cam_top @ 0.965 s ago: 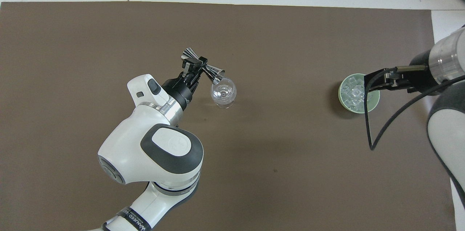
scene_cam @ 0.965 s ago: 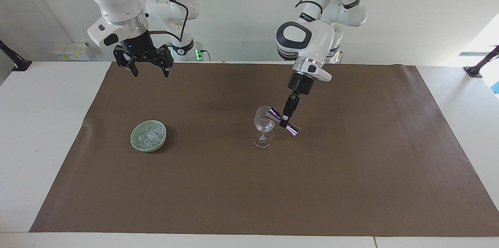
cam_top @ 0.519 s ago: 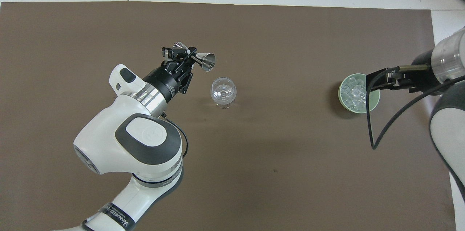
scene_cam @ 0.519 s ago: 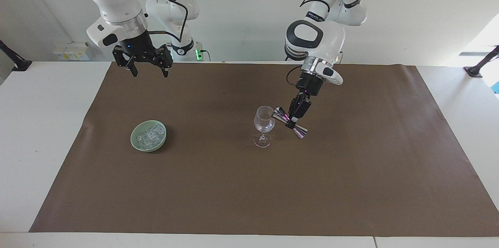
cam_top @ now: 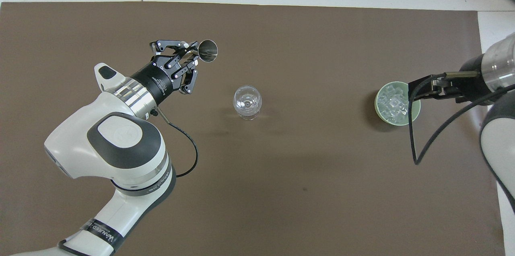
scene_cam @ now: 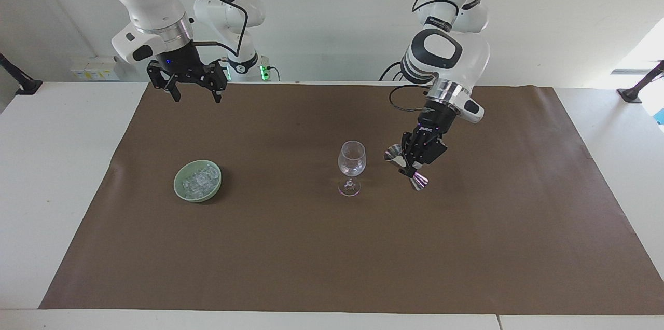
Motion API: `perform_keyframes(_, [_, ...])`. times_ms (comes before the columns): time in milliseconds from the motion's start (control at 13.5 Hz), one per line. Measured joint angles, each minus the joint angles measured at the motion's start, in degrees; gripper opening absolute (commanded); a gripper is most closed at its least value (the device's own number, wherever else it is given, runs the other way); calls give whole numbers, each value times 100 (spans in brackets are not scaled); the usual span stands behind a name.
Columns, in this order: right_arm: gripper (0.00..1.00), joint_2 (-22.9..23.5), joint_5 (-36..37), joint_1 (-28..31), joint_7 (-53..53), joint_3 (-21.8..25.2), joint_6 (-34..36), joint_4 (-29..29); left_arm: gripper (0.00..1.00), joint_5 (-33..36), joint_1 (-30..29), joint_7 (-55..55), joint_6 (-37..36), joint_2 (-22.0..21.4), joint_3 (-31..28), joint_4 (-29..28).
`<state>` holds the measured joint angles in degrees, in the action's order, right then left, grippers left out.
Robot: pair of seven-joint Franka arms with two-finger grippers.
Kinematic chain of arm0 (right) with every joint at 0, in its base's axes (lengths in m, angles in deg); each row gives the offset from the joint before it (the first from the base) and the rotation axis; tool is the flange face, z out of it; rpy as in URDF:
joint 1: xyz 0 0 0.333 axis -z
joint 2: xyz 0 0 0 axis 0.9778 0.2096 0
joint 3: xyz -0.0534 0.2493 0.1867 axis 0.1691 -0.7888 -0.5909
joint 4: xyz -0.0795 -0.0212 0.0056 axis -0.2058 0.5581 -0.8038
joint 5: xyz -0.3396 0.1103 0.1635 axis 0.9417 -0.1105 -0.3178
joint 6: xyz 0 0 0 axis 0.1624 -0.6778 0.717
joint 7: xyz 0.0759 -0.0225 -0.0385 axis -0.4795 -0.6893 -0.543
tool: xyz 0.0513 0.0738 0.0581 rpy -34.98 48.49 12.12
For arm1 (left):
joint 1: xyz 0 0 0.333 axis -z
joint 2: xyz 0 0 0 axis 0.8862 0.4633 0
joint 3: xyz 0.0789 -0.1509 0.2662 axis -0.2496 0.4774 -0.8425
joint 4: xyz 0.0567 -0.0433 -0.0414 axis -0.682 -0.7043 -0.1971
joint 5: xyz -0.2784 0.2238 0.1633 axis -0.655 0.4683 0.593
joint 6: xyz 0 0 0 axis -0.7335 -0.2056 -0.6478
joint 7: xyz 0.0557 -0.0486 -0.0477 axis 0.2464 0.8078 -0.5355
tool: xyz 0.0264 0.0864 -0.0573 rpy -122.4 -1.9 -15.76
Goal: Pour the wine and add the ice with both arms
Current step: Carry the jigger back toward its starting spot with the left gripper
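Left end effector (scene_cam: 411, 168) clamped on steel jigger (scene_cam: 406, 166) beside wine glass (scene_cam: 351, 161); right end effector (scene_cam: 196, 95) wide.

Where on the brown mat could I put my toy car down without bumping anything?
The brown mat is bare along its whole edge farthest from the robots. There is also bare mat between the green bowl of ice and the wine glass. It is crowded beside the glass, where the left gripper holds a metal jigger above the mat.

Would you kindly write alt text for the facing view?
The left gripper holds a steel jigger over the brown mat, beside an upright wine glass. The right gripper waits, jaws open; a green bowl holds ice.
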<state>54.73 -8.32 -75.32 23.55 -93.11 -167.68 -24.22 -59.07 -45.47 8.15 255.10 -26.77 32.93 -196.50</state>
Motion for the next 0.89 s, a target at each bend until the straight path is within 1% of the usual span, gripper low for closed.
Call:
perform_keyframes(371, [100, -22, 0, -453, 3, 389, 0, 0, 0, 8, -615, -834, -938, -193, -33, -156])
perform_keyframes(594, [100, -22, 0, -471, 3, 414, 12, -5, 0, 35, -969, -1121, -1492, -358, -44, -401])
perform_keyframes(890, [100, -22, 0, -470, 3, 461, 22, -18, 0, 388, -1514, -1739, -2308, -578, -55, -684])
